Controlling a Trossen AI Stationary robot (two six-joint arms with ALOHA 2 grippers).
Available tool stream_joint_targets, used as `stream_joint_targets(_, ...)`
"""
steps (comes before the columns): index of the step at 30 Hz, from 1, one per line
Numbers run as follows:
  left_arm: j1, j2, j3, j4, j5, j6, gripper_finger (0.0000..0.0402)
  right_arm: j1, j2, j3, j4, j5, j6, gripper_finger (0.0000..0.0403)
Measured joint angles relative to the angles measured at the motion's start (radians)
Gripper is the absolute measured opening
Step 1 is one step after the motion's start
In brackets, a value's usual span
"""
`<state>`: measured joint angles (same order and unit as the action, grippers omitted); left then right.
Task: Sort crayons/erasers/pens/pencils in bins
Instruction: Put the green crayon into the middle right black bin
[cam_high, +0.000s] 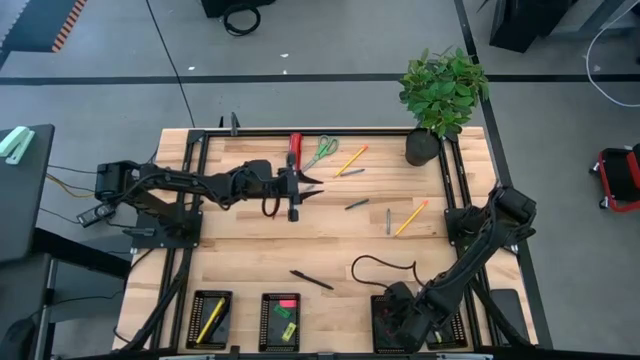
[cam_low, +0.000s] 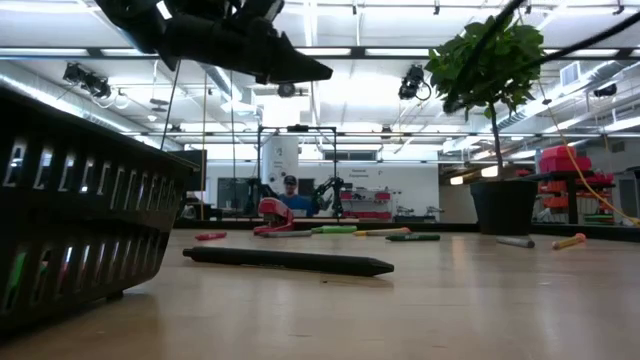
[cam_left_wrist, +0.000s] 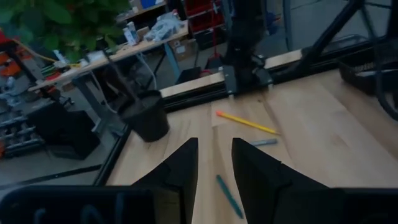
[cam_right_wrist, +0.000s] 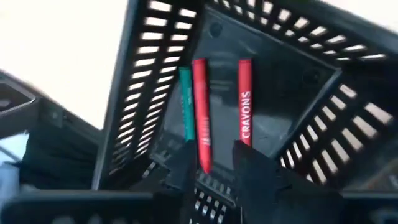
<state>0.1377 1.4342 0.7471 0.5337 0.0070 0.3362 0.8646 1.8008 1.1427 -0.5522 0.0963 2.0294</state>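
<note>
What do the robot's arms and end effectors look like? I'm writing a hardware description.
Both arms are dark, jointed links. The left arm has thin cables at its base; a black cable loops beside the right arm. Each end effector, left and right, has two dark, wedge-shaped fingers.

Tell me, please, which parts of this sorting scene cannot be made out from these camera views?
- High view: the right arm covers the third bin, hiding its contents.
- High view: the fourth bin is partly hidden by the same arm.
- Low view: the near bin is cut off by the left edge; its contents can only be glimpsed through the slots.
- Right wrist view: the right end effector covers the lower ends of two of the crayons.
</note>
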Motion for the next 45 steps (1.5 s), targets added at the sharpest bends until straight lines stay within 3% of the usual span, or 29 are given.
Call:
stream_joint_targets(5,-0.012,0.000,0.000,0.000,0.000,0.048,0.0107,0.000,-0.066,0.000,-0.050,0.000,-0.006,0.0165)
stream_joint_targets(10,-0.007,0.000,0.000,0.006,0.000,0.068,0.0107,-0.026,-0.188,0.000,-0.139,0.007,0.017,0.0179)
stream_joint_targets(14,0.001,0.018,-0.001,0.024,0.007,0.071,0.0107,-0.084,-0.279,0.000,-0.201,0.138,-0.048,0.0177)
stream_joint_targets(17,0.011,0.040,-0.001,0.051,0.016,0.056,0.0107,-0.147,-0.313,0.000,-0.279,0.256,-0.163,0.0175)
stream_joint_targets(20,0.017,0.065,-0.001,0.043,0.016,0.043,0.0107,-0.232,-0.317,0.000,-0.379,0.299,-0.295,0.0174)
stream_joint_targets(25,0.012,0.095,-0.001,0.034,0.018,-0.024,0.0107,-0.380,-0.292,-0.023,-0.444,0.299,-0.571,0.0174)
stream_joint_targets(35,0.003,0.100,-0.001,-0.105,0.018,-0.038,0.0107,-0.625,-0.273,-0.057,-0.395,0.290,-1.014,0.0174)
stream_joint_targets(41,0.058,0.117,-0.001,-0.118,0.020,-0.084,0.0107,-0.768,-0.273,-0.058,-0.376,0.189,-1.243,0.0174)
stream_joint_targets(45,0.100,0.142,-0.001,-0.120,0.082,-0.102,0.0103,-0.837,-0.273,-0.058,-0.352,0.162,-1.383,0.0174)
